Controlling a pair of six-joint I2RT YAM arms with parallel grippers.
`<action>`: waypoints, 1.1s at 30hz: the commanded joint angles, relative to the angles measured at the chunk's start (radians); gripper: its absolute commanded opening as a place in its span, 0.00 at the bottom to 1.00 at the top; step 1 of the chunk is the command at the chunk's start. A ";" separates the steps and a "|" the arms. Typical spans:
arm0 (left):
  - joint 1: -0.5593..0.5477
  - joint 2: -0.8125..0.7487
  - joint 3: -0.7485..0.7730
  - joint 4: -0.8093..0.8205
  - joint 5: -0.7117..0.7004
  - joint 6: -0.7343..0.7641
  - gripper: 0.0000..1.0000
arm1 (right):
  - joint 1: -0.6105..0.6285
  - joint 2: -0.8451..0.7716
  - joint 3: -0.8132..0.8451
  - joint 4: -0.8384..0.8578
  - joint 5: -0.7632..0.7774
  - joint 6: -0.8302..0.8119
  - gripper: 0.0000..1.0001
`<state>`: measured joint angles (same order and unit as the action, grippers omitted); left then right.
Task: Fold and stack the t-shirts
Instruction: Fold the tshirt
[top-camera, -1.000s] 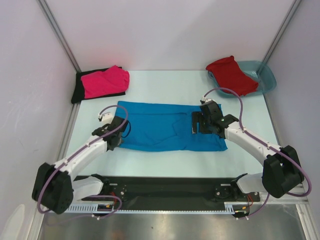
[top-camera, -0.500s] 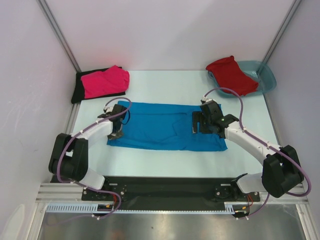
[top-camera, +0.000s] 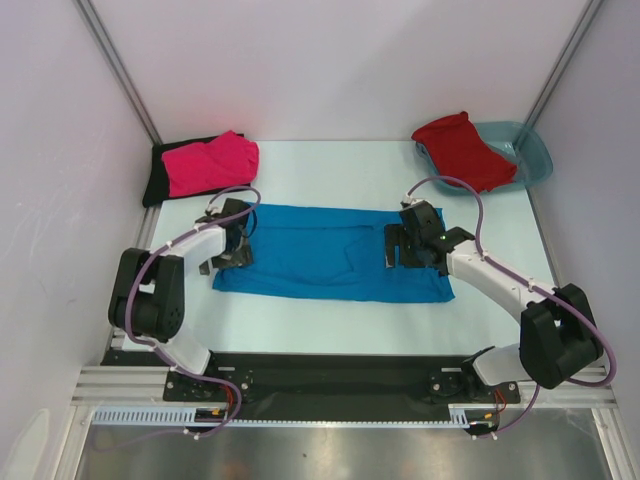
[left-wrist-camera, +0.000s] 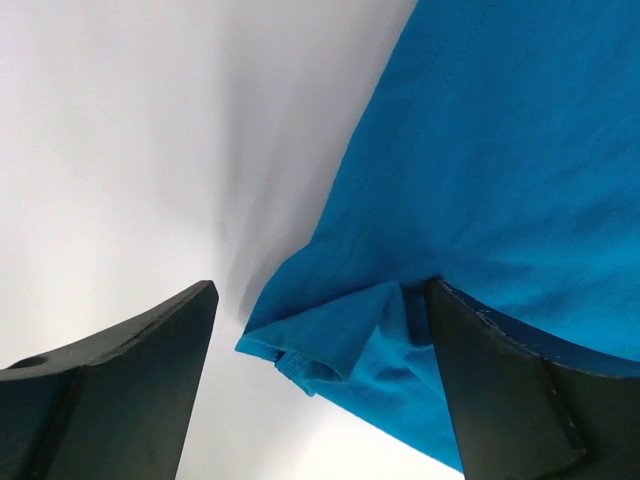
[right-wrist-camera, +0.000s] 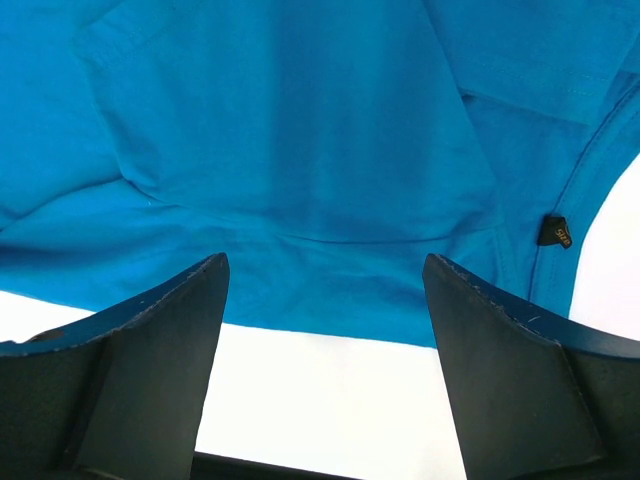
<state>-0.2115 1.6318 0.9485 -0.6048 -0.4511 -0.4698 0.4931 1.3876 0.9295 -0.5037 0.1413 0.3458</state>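
Hovering over blue t-shirt (top-camera: 330, 262), lying flat. My left gripper (left-wrist-camera: 320, 290) at its left edge, jaws apart, bunched corner between them, unclamped. My right gripper (right-wrist-camera: 325, 265) over its right part, jaws wide. Beyond its left end, black t-shirt (top-camera: 158, 182) mostly hidden under pink t-shirt (top-camera: 210, 163). Beyond its right end, red t-shirt (top-camera: 460, 148) covers part of tub (top-camera: 532, 152).

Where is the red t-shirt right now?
In the top view, the red t-shirt lies at the far right corner of the table, draped over the left rim of the teal tub, beyond the blue t-shirt.
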 joint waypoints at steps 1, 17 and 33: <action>0.014 -0.021 0.029 0.000 -0.037 -0.012 0.92 | -0.007 -0.009 0.011 0.010 -0.022 -0.011 0.84; -0.089 -0.354 0.019 0.068 0.356 -0.007 1.00 | -0.007 0.085 -0.015 0.083 -0.312 -0.001 0.84; -0.204 -0.096 -0.001 0.251 0.364 -0.041 1.00 | 0.009 0.378 0.265 0.122 -0.303 -0.079 0.82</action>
<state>-0.4149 1.4971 0.9005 -0.4034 -0.0685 -0.5072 0.4942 1.7237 1.1210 -0.4019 -0.1806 0.3035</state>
